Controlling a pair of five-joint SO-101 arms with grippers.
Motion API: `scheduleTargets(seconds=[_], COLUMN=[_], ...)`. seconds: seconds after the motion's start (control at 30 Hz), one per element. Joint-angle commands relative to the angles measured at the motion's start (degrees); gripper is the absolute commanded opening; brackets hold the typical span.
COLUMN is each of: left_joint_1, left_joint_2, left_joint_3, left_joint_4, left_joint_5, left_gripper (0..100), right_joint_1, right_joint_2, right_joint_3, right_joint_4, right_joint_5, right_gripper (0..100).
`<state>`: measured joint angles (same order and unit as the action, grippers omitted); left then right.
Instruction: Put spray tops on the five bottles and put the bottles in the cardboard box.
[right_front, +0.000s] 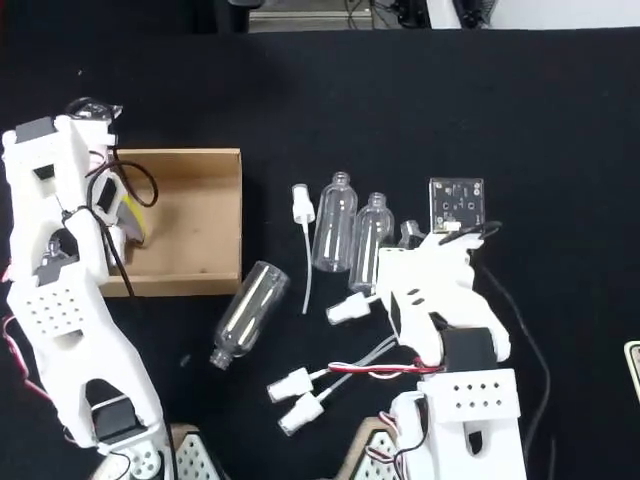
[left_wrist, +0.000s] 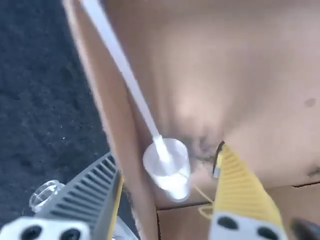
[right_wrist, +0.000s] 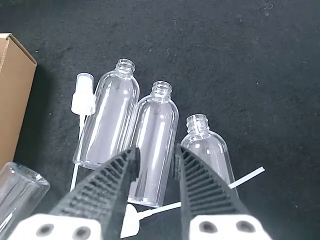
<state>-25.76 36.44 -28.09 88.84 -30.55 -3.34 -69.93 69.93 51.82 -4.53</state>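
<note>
Two clear bottles (right_front: 335, 220) (right_front: 368, 238) lie side by side mid-table, and a third (right_wrist: 207, 147) lies beside them under the right arm. A fourth bottle (right_front: 248, 310) lies tilted near the cardboard box (right_front: 190, 160). My right gripper (right_wrist: 155, 162) hovers over the middle bottle (right_wrist: 152, 135), its black fingers a little apart and holding nothing. My left gripper (left_wrist: 167, 200) hangs open over the box wall (left_wrist: 250, 75). A white spray top (left_wrist: 167, 167) with its long tube sits between the fingers, touching neither. A glass bottle neck (left_wrist: 45, 195) shows just outside the box.
Loose spray tops lie on the black cloth: one (right_front: 303, 205) beside the bottles, one (right_front: 348, 308) by the right arm, two (right_front: 290, 383) (right_front: 300, 410) near the front. The right arm's red and white cables (right_front: 370, 368) trail among them.
</note>
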Motion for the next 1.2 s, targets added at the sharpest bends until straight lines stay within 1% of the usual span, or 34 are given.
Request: scheduleTargets(seconds=[0.0, 0.07, 0.17, 0.27, 0.3, 0.4, 0.5, 0.57, 0.7, 0.73, 0.87, 1.0, 1.07, 1.17], left_joint_1=[-0.5, -0.2, -0.2, -0.2, -0.2, -0.2, -0.1, -0.1, -0.1, 0.0, -0.2, -0.4, -0.1, 1.4], left_joint_2=[-3.6, -3.6, -4.0, -4.4, -4.7, -5.2, -5.3, -5.2, -4.2, -3.5, -2.5, -2.7, -3.8, -6.7], left_joint_3=[-0.5, -0.5, -0.7, -1.5, -2.3, -6.3, -10.3, -13.1, -13.5, -13.0, -13.8, -18.9, -22.0, -21.8], left_joint_4=[0.0, 0.1, 0.2, 0.3, 0.7, 4.7, 6.9, 8.5, 9.8, 9.8, 9.7, 10.0, 12.2, 12.1], left_joint_5=[-0.3, -0.1, -0.1, -0.1, 0.0, 0.0, 0.0, -0.1, -0.2, -0.2, -0.2, -0.1, 0.0, 2.1], left_gripper=[13, 3, 6, 3, 3, 3, 4, 6, 22, 25, 24, 24, 24, 24], right_joint_1=[0.7, 0.7, 0.7, 0.7, 0.7, 0.7, 0.7, 0.7, 0.7, 0.7, 0.7, 0.7, 0.7, 0.7], right_joint_2=[-1.5, -1.5, -1.5, -1.5, -1.5, -1.5, -1.5, -1.5, -1.5, -1.5, -1.5, -1.5, -1.5, -1.5], right_joint_3=[-0.4, -0.4, -0.4, -0.4, -0.4, -0.4, -0.4, -0.4, -0.4, -0.4, -0.4, -0.4, -0.4, -0.4], right_joint_4=[-1.5, -1.5, -1.5, -1.5, -1.5, -1.5, -1.5, -1.5, -1.5, -1.5, -1.5, -1.5, -1.5, -1.5], right_joint_5=[0.4, 0.4, 0.4, 0.4, 0.4, 0.4, 0.4, 0.4, 0.4, 0.4, 0.4, 0.4, 0.4, 0.4], right_gripper=[9.9, 9.9, 9.9, 9.9, 9.9, 9.9, 9.9, 9.9, 9.9, 9.9, 9.9, 9.9, 9.9, 9.9])
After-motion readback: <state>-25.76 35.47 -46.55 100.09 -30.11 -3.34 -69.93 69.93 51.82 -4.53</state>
